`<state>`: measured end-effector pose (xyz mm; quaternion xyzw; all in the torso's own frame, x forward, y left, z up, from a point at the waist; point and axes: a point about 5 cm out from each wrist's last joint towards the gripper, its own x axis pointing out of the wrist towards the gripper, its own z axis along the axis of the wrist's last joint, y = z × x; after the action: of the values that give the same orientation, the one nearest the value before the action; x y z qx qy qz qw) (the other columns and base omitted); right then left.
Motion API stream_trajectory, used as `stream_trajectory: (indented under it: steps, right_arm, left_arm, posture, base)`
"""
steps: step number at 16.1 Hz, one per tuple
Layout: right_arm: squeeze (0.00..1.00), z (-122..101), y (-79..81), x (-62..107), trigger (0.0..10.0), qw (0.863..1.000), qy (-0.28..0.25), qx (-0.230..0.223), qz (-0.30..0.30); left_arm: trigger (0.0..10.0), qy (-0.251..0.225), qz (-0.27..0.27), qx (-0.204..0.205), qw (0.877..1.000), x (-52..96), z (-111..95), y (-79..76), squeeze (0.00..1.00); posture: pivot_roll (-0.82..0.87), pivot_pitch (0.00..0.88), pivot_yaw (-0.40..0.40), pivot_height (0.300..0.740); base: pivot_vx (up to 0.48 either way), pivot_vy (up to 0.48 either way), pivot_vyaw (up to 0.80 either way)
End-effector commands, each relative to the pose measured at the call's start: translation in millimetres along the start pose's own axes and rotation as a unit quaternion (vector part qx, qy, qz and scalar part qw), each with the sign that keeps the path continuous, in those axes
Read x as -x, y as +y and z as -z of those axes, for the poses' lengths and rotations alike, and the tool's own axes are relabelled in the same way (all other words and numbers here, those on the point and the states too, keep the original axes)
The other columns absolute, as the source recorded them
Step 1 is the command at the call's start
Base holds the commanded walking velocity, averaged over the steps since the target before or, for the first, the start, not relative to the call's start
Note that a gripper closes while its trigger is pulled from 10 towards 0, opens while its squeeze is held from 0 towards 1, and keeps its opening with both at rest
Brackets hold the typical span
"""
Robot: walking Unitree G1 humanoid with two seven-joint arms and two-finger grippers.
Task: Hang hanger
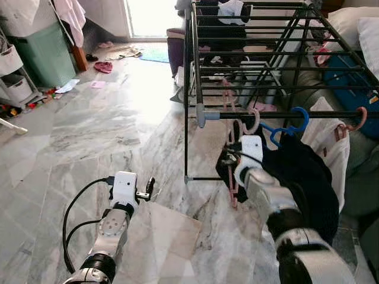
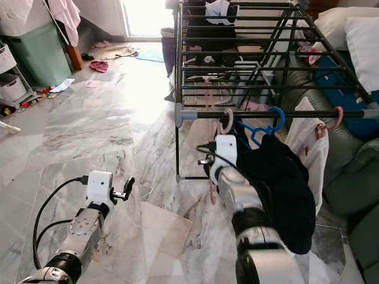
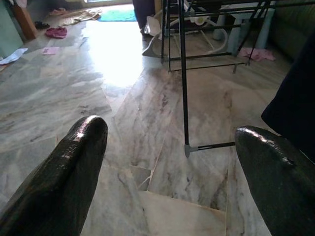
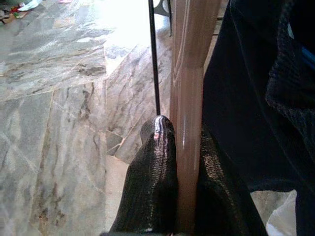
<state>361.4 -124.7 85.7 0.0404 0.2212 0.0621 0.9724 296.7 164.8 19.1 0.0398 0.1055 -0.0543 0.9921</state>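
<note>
My right gripper (image 1: 232, 161) is shut on a pink hanger (image 4: 189, 93), the fingers (image 4: 155, 172) clamped on its lower part. The hanger's hook (image 1: 254, 123) reaches the front rail (image 1: 320, 113) of the black drying rack (image 1: 195, 59) and looks curled over it. Right beside it on the same rail a blue hanger (image 1: 294, 126) carries a black garment (image 1: 305, 177), which presses against my right arm. My left gripper (image 1: 148, 188) is held well above the marble floor, left of the rack, open and empty, its fingers (image 3: 74, 167) wide apart.
Another pink hanger (image 1: 357, 121) with a white garment (image 1: 328, 145) hangs further right on the rail. A green sofa (image 1: 358, 189) stands behind it. A green bin (image 1: 44, 53) and white drawers (image 1: 15, 83) line the left wall; clothes (image 1: 103, 66) lie on the floor.
</note>
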Motion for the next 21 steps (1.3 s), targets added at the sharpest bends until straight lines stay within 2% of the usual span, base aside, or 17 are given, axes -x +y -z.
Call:
stream_trajectory:
  steps: [1, 3, 5, 6, 8, 11, 14, 17, 21]
  right_arm:
    - [0.00, -7.0, -0.9, -2.0, 10.0, 1.000, 0.002, -0.006, -0.002]
    - [0.00, -9.3, -5.0, -4.7, 10.0, 1.000, 0.022, 0.007, 0.005]
    - [0.00, -15.0, -9.4, -6.2, 10.0, 1.000, 0.022, -0.010, 0.013]
    - [0.00, -15.9, -11.9, -6.7, 10.0, 0.999, 0.036, -0.005, 0.019]
    - [0.00, -17.2, -12.9, -7.7, 10.0, 0.998, 0.052, 0.004, 0.019]
    - [0.00, -21.5, -10.5, -9.1, 10.0, 0.999, 0.047, 0.005, 0.007]
    - [0.00, -15.9, -7.4, -9.7, 10.0, 0.998, 0.058, 0.013, 0.002]
    - [0.00, -5.2, -11.4, -8.8, 10.0, 0.997, 0.075, 0.003, 0.004]
    - [0.00, -8.8, -16.3, -8.4, 10.0, 0.997, 0.076, -0.004, 0.008]
  left_arm:
    - [10.0, 0.006, 0.006, -0.003, 1.000, -1.3, 0.0, -0.8, 0.00]
    - [10.0, 0.009, 0.005, -0.002, 1.000, -1.1, 1.0, -1.0, 0.00]
    - [10.0, 0.013, 0.004, -0.001, 1.000, 1.0, 4.4, -0.4, 0.00]
    - [10.0, 0.016, 0.004, -0.001, 1.000, 2.2, 6.3, -0.6, 0.00]
    - [10.0, 0.021, 0.009, 0.002, 1.000, 4.5, 10.0, -1.4, 0.00]
    - [10.0, 0.011, 0.025, 0.010, 1.000, 5.9, 10.0, -4.8, 0.00]
    - [10.0, 0.010, 0.029, 0.010, 0.999, 6.4, 10.5, -7.0, 0.00]
    - [10.0, 0.009, 0.032, 0.011, 0.999, 7.5, 11.5, -8.5, 0.00]
    - [10.0, 0.013, 0.034, 0.012, 0.999, 8.7, 13.9, -9.8, 0.00]
  posture:
    - [-0.07, 0.000, 0.002, 0.740]
    - [-0.07, 0.002, -0.004, 0.740]
    - [-0.06, 0.007, -0.010, 0.740]
    - [-0.06, 0.012, -0.013, 0.740]
    - [-0.06, 0.017, -0.016, 0.740]
    - [-0.05, 0.023, -0.020, 0.740]
    - [-0.05, 0.024, -0.023, 0.740]
    - [-0.05, 0.026, -0.030, 0.740]
    - [-0.05, 0.029, -0.035, 0.740]
  base:
    - [0.000, 0.000, 0.00]
    - [0.000, 0.000, 0.00]
    - [0.000, 0.000, 0.00]
    - [0.000, 0.000, 0.00]
    - [0.000, 0.000, 0.00]
    - [0.000, 0.000, 0.00]
    - [0.000, 0.000, 0.00]
    - [0.000, 0.000, 0.00]
    - [0.000, 0.000, 0.00]
